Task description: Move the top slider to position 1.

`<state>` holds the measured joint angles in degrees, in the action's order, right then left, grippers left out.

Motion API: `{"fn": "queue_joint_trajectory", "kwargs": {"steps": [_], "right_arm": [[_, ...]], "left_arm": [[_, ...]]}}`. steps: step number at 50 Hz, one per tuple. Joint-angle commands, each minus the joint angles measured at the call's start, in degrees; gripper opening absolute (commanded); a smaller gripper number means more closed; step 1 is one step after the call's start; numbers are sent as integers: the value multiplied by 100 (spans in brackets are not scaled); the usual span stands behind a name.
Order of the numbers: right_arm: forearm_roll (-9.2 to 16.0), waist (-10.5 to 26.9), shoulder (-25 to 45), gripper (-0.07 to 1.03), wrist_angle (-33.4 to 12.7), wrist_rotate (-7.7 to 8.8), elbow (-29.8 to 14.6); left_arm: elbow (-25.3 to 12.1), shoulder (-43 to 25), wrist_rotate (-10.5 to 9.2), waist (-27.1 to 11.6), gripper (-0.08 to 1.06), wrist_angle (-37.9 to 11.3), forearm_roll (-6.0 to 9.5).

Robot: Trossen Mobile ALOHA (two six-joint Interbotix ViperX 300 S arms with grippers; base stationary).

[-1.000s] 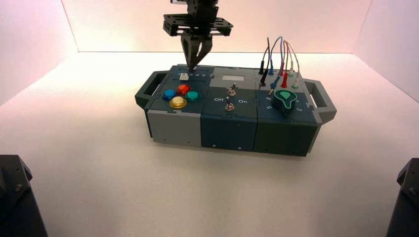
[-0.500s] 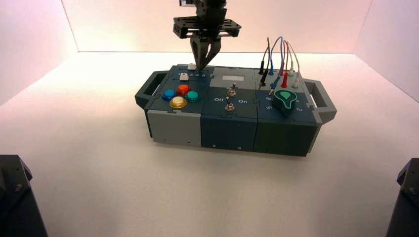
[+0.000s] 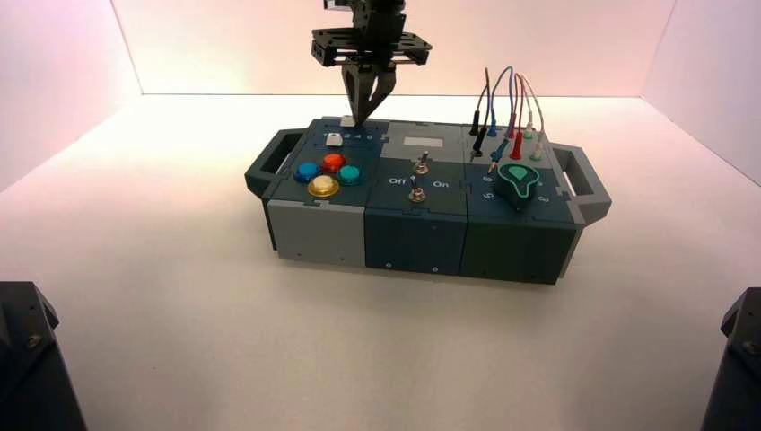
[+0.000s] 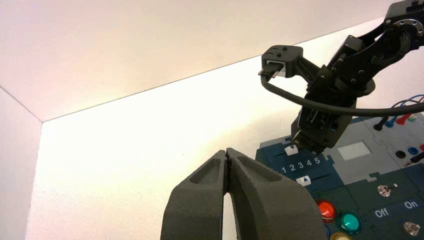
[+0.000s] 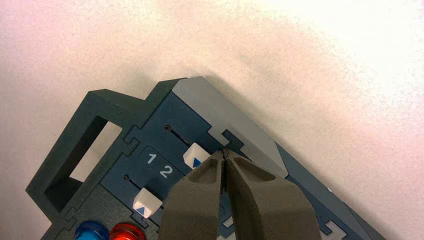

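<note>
Pushing looked like the step in hand: right gripper [image 5: 225,152], tips together, sat beside the top slider [image 5: 195,155] near 2. Next needed a nudge toward position 1 [image 5: 151,158]. Left gripper [image 4: 226,151] idled closed, nearer the camera.

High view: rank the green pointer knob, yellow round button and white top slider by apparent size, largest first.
1. Green pointer-shaped knob
2. Yellow round plastic button
3. White squarish plastic top slider, which sits farther from the camera and is partly hidden by the right gripper.
</note>
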<state>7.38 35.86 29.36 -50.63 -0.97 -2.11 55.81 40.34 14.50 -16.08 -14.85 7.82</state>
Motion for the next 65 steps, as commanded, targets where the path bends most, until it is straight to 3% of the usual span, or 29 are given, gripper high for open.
{"fn": "queue_joint_trajectory", "kwargs": {"steps": [1,39,59,65], "right_arm": [[79,88,-149,-2,0,-18,-167],[185,352,114,-2,-360,-18,-686],[185,475,-686,-2,-563,-35,-35],[123,501,-817,-2,-501,35,62]], "left_arm": [[-202,26,0,-9,-3,26,9],[-202,18,9,-9,-3,9,9],[-220,-18,9,-9,-3,-44,9],[-220,-53,9,18,-3,-88,-9]]}}
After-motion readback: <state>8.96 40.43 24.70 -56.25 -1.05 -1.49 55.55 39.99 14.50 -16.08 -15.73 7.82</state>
